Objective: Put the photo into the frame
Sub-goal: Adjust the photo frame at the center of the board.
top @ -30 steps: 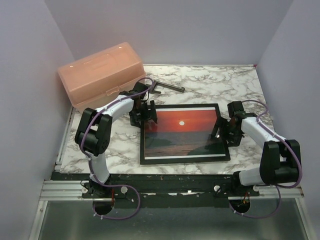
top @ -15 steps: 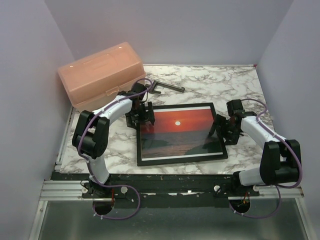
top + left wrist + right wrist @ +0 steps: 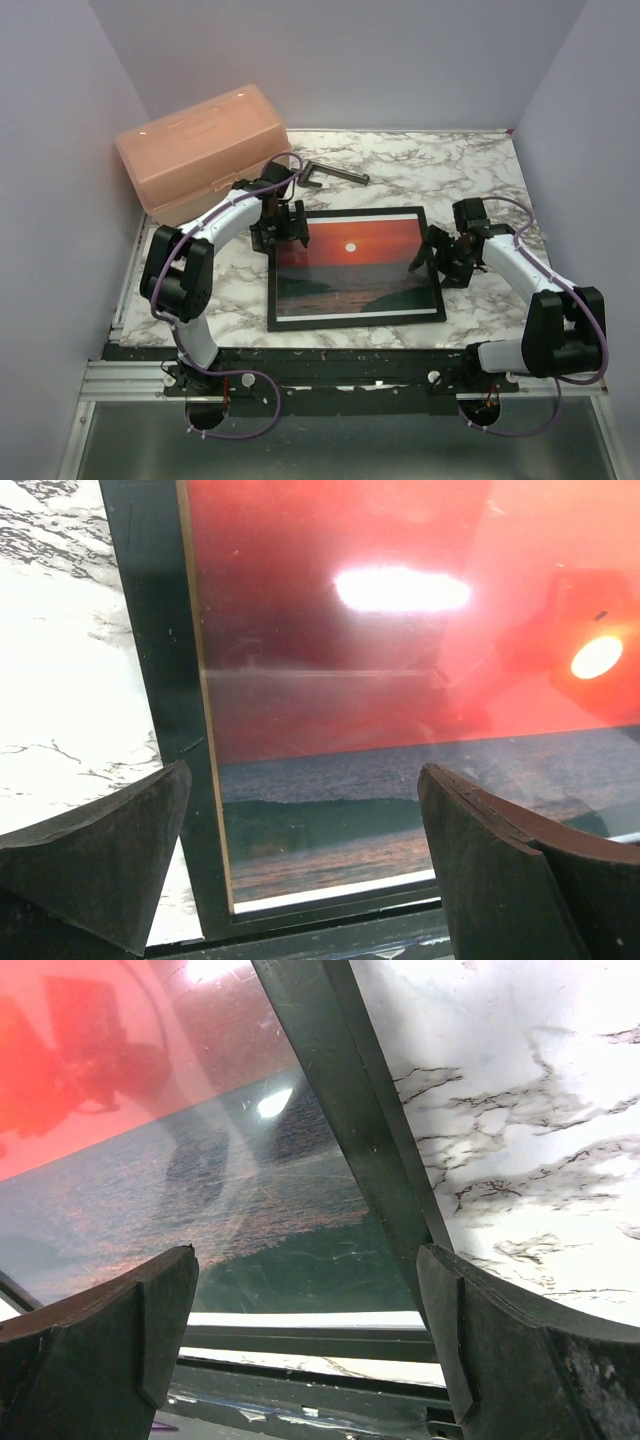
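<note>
The frame [image 3: 355,317] lies flat on the marble table, black face up, with the sunset photo [image 3: 350,265] showing inside it behind the pane. My left gripper [image 3: 283,228] is open over the frame's far left corner. In the left wrist view its fingers [image 3: 110,850] straddle the black frame edge [image 3: 160,680] and the photo [image 3: 350,680], holding nothing. My right gripper [image 3: 437,256] is open at the frame's right edge. In the right wrist view the frame bar [image 3: 350,1110] and the photo [image 3: 150,1160] lie between its spread fingers [image 3: 500,1330], which grip nothing.
A translucent orange plastic box [image 3: 200,145] stands at the back left, close to the left arm. A small dark L-shaped piece [image 3: 330,175] lies behind the frame. Bare marble [image 3: 450,170] lies at the back right, and the purple walls close in on three sides.
The frame with the photo has slid left and toward the front by a little. Both grippers moved with it, and the left one opened slightly wider.
</note>
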`<act>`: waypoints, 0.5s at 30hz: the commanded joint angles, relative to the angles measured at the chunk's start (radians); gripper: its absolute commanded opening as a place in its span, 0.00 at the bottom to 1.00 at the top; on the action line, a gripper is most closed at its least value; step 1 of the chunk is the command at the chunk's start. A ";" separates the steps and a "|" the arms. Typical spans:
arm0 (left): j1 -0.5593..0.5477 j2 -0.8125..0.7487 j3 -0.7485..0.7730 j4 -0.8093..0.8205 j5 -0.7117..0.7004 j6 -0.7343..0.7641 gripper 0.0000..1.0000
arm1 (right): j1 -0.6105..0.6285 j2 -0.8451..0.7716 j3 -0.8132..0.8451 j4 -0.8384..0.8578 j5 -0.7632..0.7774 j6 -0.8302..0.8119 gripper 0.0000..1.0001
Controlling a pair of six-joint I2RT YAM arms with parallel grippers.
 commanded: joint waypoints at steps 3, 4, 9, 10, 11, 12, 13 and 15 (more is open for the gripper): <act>0.010 -0.198 -0.040 0.088 0.091 0.044 0.99 | 0.007 -0.019 0.055 0.011 -0.021 0.002 1.00; 0.018 -0.228 -0.052 0.118 0.119 0.044 0.99 | 0.008 -0.020 0.069 0.012 -0.025 -0.001 1.00; 0.061 -0.409 -0.155 0.311 0.315 0.015 0.99 | 0.008 -0.049 0.125 0.034 -0.040 -0.015 1.00; 0.073 -0.449 -0.185 0.349 0.348 0.005 0.99 | 0.007 -0.059 0.132 0.041 -0.045 -0.017 1.00; 0.085 -0.485 -0.213 0.404 0.371 -0.011 0.99 | 0.007 -0.070 0.140 0.052 -0.050 -0.020 1.00; 0.096 -0.528 -0.252 0.449 0.401 -0.026 0.98 | 0.008 -0.082 0.143 0.064 -0.057 -0.021 1.00; 0.108 -0.567 -0.282 0.504 0.421 -0.039 0.99 | 0.008 -0.098 0.149 0.078 -0.063 -0.024 1.00; 0.133 -0.666 -0.354 0.593 0.433 -0.070 0.98 | 0.008 -0.128 0.154 0.105 -0.069 -0.028 1.00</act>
